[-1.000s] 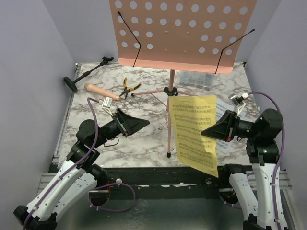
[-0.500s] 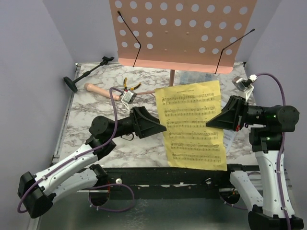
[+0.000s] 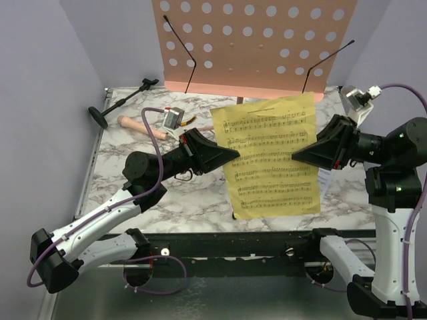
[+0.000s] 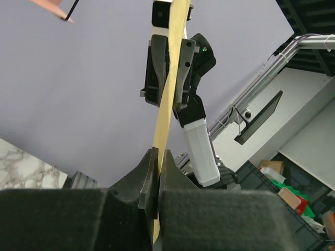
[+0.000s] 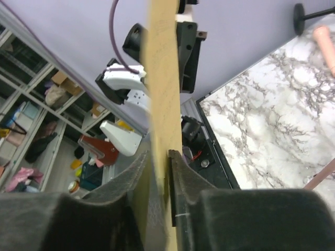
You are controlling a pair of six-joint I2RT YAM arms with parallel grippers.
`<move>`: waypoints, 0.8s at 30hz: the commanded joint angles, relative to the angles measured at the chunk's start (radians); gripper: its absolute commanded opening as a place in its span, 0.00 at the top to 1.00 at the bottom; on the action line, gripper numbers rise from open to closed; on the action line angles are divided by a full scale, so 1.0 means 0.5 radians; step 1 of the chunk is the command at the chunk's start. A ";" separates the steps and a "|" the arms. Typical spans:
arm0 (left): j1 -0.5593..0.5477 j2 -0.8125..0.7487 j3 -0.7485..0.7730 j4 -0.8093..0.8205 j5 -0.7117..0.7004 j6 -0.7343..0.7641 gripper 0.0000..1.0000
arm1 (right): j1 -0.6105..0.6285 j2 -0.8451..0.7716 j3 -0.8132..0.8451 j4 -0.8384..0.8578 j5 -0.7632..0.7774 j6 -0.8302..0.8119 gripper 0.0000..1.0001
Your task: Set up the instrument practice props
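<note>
Holding the yellow printed music sheet (image 3: 272, 157) in mid-air, both arms present it face-on in front of the pink perforated music stand (image 3: 253, 47). The top edge of the sheet sits just below the stand's lower ledge (image 3: 213, 87), and it is not yet resting on it.

**Gripper state**
- The left gripper (image 3: 230, 155) is pinched onto the left margin of the sheet. In the left wrist view the jaws are closed flat with only the paper between them.
- The right gripper (image 3: 301, 155) is opening on the right margin. In the right wrist view the paper runs up between the two fingers.

**Handling properties (judged)**
- The sheet is very light, thin and limp. Seen edge-on from the left wrist, it bows slightly between the two grippers.
- It has no stiffness of its own. Released on one side, it is likely to droop or swing.
- Pulling the arms apart risks a tear at the pinch points, and closing them together buckles the page.

**Where to hold**
- Grip the opposite side margins at mid-height, as shown, under light tension.

**Other props**
- The short black round-based mic stand (image 3: 123, 100) lies on its side on the marble-patterned worktop (image 3: 193, 193) at far left.
- The pink-beige microphone (image 3: 137, 125) lies just beside it.
</note>
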 commanded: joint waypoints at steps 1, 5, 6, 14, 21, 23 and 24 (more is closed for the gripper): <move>-0.008 0.032 0.189 0.021 -0.076 0.236 1.00 | 0.012 0.124 0.231 -0.292 0.186 -0.221 0.70; -0.006 0.054 0.349 -0.140 -0.082 0.414 1.00 | 0.012 0.218 0.327 -0.192 0.256 -0.161 0.62; -0.006 0.061 0.397 -0.190 -0.080 0.447 1.00 | 0.012 0.237 0.338 -0.142 0.269 -0.142 0.61; 0.034 0.232 0.994 -1.141 -0.175 0.708 1.00 | 0.012 0.374 0.413 0.390 0.343 0.170 1.00; 0.246 0.284 1.384 -1.694 -0.264 0.775 0.37 | 0.012 0.660 0.899 0.294 0.565 0.141 1.00; 0.287 0.256 1.458 -1.804 -0.358 0.858 0.34 | 0.012 0.745 1.020 0.237 0.638 0.128 1.00; 0.288 0.247 1.505 -1.876 -0.444 0.910 0.34 | 0.012 0.785 1.083 0.201 0.684 0.115 1.00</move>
